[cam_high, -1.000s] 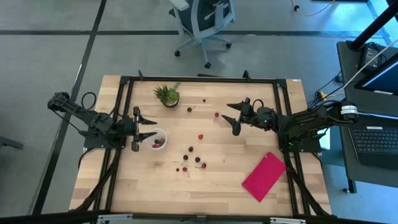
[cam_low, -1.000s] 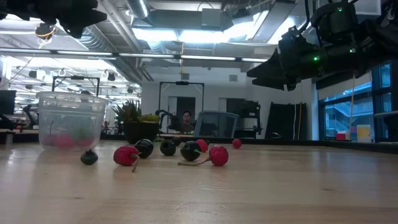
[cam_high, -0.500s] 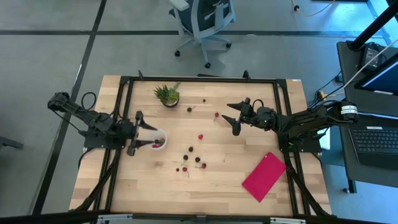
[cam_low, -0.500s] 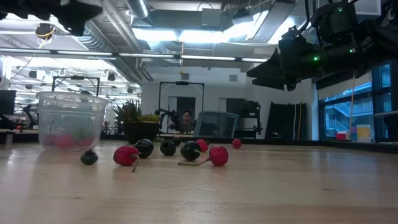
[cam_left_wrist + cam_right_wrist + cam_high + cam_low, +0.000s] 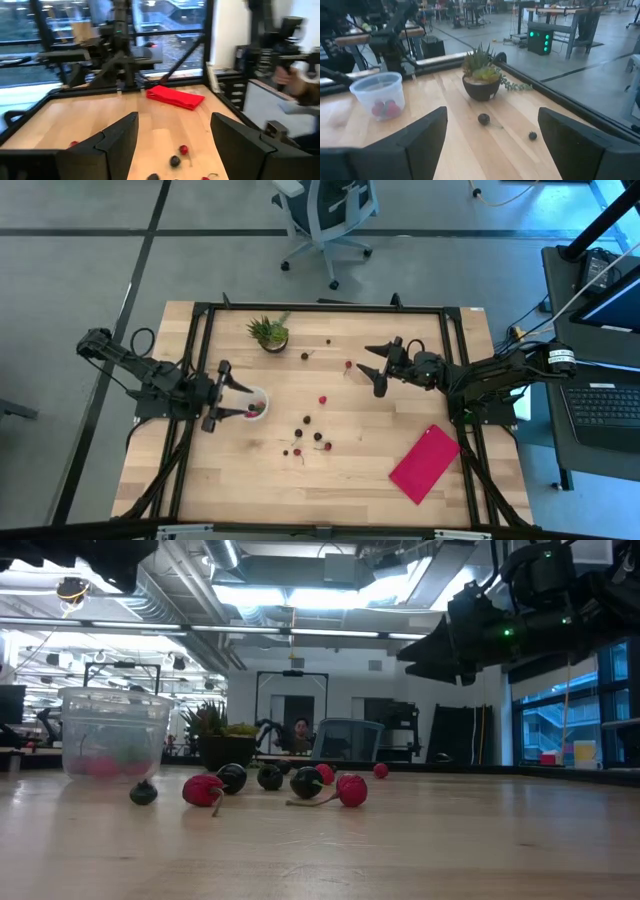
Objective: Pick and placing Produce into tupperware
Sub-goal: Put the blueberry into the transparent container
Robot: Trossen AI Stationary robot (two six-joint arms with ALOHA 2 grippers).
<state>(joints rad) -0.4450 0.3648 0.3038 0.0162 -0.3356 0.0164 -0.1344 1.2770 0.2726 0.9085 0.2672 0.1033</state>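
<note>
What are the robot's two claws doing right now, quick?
Left gripper: open, empty, over the tupperware.
Right gripper: open, empty, above the table.

No text, label, brand or number can be read anywhere.

1. The left arm reaches in from the table's left edge, its left gripper raised above the tabletop with fingers spread wide and nothing between them
2. The right arm extends from the right side, its right gripper held aloft, fingers parted and empty
</note>
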